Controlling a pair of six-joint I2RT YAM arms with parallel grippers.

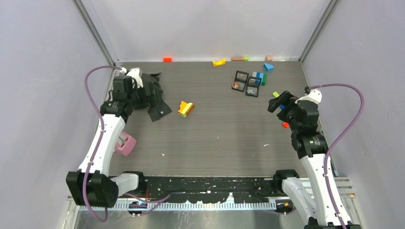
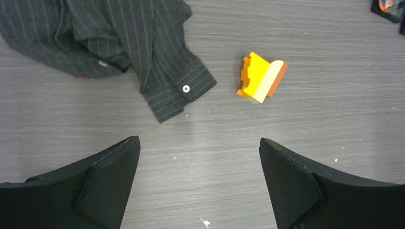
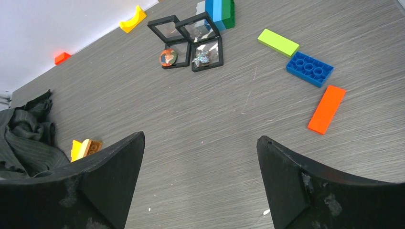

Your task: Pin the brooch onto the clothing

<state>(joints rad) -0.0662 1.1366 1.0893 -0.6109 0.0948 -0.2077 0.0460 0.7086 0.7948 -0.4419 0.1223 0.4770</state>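
Observation:
The dark pinstriped shirt (image 1: 155,98) lies crumpled at the far left of the table. In the left wrist view the shirt (image 2: 105,38) fills the upper left, with a cuff and its white button (image 2: 186,88) pointing toward me. My left gripper (image 1: 143,95) hovers at the shirt, open and empty (image 2: 199,143). Black display frames (image 1: 247,83) at the far right hold a round orange brooch (image 3: 167,57) and a silver brooch (image 3: 201,58). My right gripper (image 1: 279,101) is open and empty (image 3: 200,140), well short of the frames.
A yellow-orange block (image 1: 186,108) lies right of the shirt, also in the left wrist view (image 2: 261,78). A pink object (image 1: 125,144) sits by the left arm. Green (image 3: 278,42), blue (image 3: 309,69) and orange (image 3: 326,109) bricks lie at the right. Small blocks (image 1: 219,62) line the back wall.

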